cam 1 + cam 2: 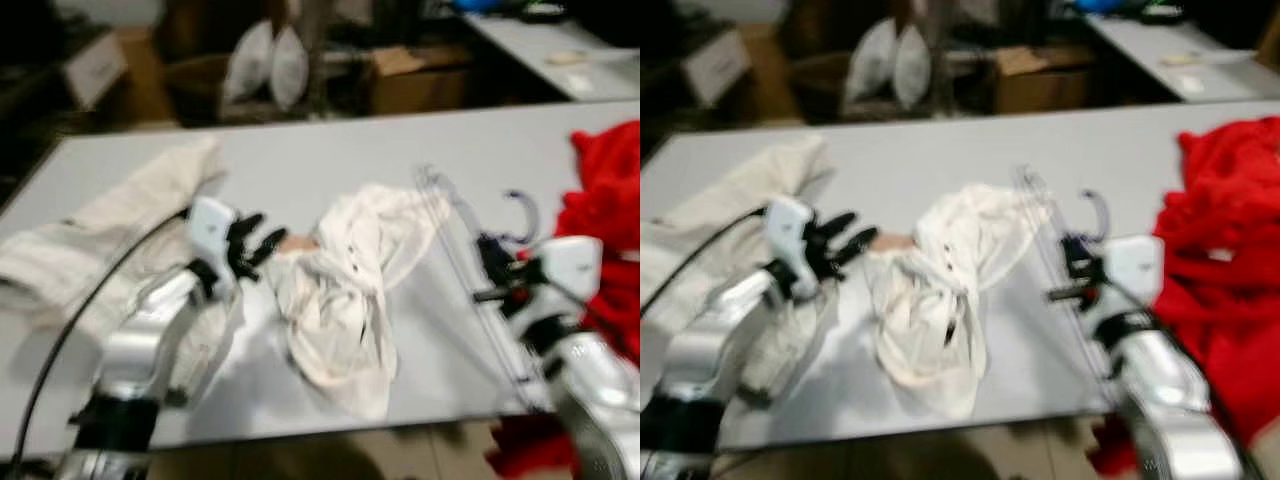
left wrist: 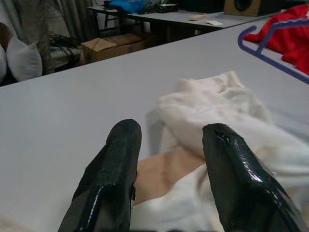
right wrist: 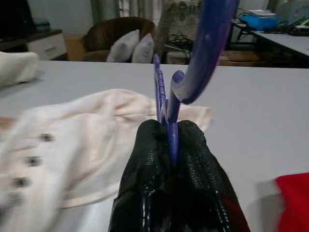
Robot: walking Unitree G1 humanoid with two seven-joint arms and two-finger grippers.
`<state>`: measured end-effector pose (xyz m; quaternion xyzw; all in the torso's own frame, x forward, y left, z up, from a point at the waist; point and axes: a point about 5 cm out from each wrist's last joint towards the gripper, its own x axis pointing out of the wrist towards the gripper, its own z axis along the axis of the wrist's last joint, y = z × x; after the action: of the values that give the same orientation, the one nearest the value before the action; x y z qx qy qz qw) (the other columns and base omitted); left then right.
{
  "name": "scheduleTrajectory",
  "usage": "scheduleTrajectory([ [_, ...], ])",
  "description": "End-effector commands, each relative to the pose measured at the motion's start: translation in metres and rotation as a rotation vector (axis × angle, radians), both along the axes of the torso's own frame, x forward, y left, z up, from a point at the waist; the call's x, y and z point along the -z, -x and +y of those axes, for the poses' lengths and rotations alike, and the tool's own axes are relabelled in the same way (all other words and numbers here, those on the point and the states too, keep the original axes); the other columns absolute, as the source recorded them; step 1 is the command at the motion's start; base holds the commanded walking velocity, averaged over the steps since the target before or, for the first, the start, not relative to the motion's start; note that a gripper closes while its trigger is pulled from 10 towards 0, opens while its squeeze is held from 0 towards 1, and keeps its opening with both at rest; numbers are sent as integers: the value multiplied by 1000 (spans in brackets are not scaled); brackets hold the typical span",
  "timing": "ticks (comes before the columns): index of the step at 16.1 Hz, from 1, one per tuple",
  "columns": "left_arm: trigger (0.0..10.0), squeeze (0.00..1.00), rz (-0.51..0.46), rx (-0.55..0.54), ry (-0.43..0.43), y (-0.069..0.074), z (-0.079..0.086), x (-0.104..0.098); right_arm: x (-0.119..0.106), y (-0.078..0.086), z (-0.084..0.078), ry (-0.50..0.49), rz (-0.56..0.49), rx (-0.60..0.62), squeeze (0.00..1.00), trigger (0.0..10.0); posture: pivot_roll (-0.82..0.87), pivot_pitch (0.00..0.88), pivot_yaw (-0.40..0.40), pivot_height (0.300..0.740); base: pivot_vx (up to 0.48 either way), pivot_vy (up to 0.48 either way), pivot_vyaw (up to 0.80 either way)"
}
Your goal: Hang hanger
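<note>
Where the grey table (image 1: 330, 150) runs across the left eye view, a crumpled white shirt (image 1: 345, 290) lies at its middle, a beige garment (image 1: 110, 220) to the left and a red garment (image 1: 605, 220) to the right. The purple hanger (image 1: 470, 250) is held upright between the white shirt and the red cloth, its long axis running from the far side of the table toward the near edge, its hook (image 1: 522, 215) curling out toward the red cloth. The right gripper (image 1: 497, 272) sits on it; the left gripper (image 1: 255, 245) reaches toward the shirt's edge.

In the right eye view the same layout shows, blurred.

In the left wrist view the two black fingers (image 2: 108, 179) stand apart, grasping nothing, just above the shirt's edge and a tan patch (image 2: 164, 169).

In the right wrist view the fingers (image 3: 149, 179) are pressed together on the hanger's purple bar, the hook (image 3: 203, 53) rising above them.
</note>
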<state>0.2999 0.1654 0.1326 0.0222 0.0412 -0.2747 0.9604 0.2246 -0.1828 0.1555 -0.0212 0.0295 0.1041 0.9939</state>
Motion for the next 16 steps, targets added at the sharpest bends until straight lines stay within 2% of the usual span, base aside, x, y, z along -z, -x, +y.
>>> scheduleTrajectory([
  [1,10000,0,-11,13,-4,-1,-7,-2,1,0,-5,19,0,9,0,10000,6,0,59,740,0,-480,0],
  [2,10000,0,12,10,26,-1,-8,-2,0,0,-5,29,-8,-14,0,10000,10,0,58,740,0,0,0],
  [3,10000,1000,17,42,60,0,-9,-5,-1,0,-6,40,-10,-45,0,10000,13,0,55,740,0,0,0],
  [4,10000,1000,20,45,67,0,-9,-5,-1,0,-7,52,-10,-55,0,10000,14,0,55,740,0,0,0],
  [6,10000,1000,46,42,-22,1,-4,0,0,4,-11,61,3,-87,0,10000,16,0,55,740,0,0,0],
  [7,10000,1000,61,45,-37,1,-3,2,-1,5,-12,65,6,-96,0,10000,16,0,54,740,0,0,0],
  [16,10000,1000,61,45,-37,1,-3,2,-1,5,-12,65,6,-96,0,10000,16,0,54,740,0,0,0],
])
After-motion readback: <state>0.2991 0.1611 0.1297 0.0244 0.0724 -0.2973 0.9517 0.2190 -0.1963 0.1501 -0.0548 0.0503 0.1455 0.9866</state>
